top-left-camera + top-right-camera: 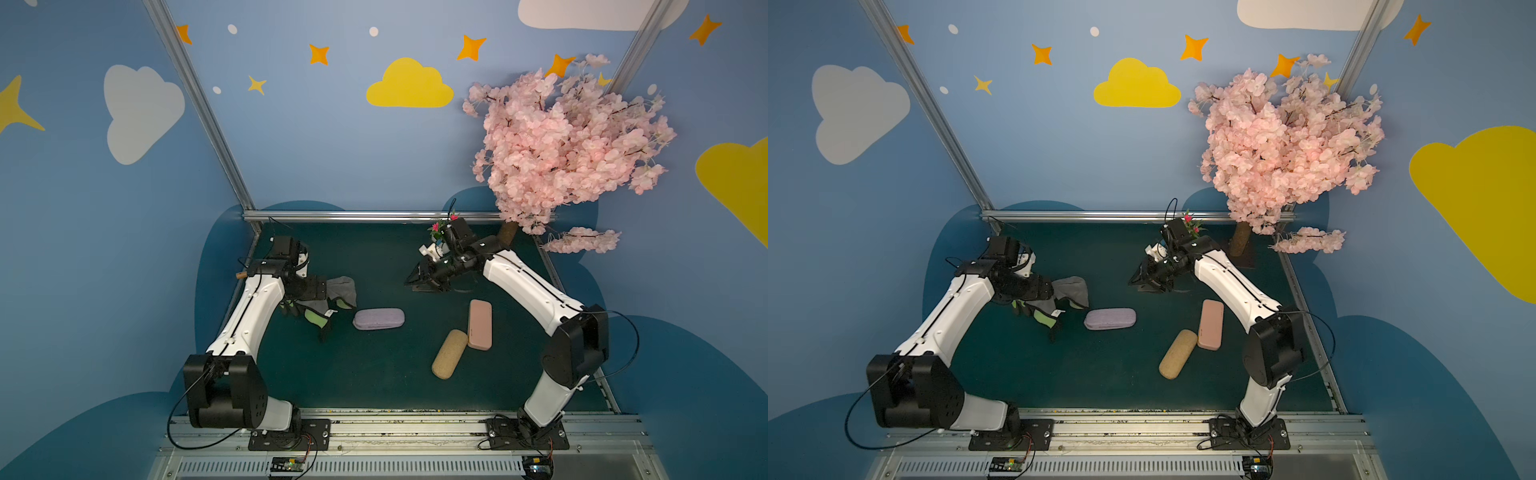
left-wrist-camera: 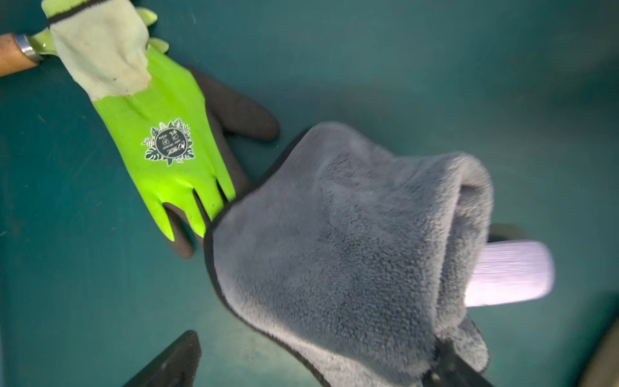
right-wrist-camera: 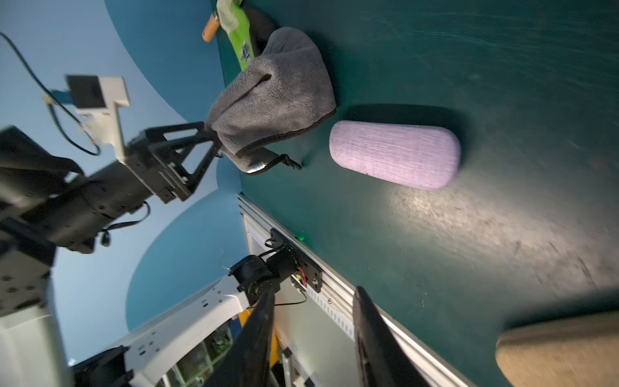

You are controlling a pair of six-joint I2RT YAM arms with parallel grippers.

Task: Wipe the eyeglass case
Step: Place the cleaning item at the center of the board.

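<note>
Spread wide at the left gripper (image 2: 318,345), clamping nothing: merely draped with the grey cloth (image 2: 335,251) over one finger, bare on the opposite one. Probably snagged there rather than held, though hard to tell under the folds. Hangs low over the green mat (image 1: 374,374), next to a green work glove (image 2: 160,140) overlapped by the cloth's edge in the left wrist view.

Partly parted at the right gripper (image 3: 315,295), empty, raised toward the back of the mat and well apart from everything on it.

Outward from the cloth: just beside it, flat and closed, the lilac eyeglass case (image 1: 378,319), with a strip of bare mat between in the right wrist view. Likeliest target, being nearest. Farther toward the right side, a pink case (image 1: 480,324) and a cork case (image 1: 449,354), close against each other.

Looks like the gap between fetching the cloth and wiping: no rubbing under way. Calls next for a fresh pinch on the cloth, thick enough to pad the fingers, then a short carry onto the lilac lid and strokes along its length. Calls too for steadying the case with the right gripper, as likely to slide on the smooth mat under a sideways push.
</note>
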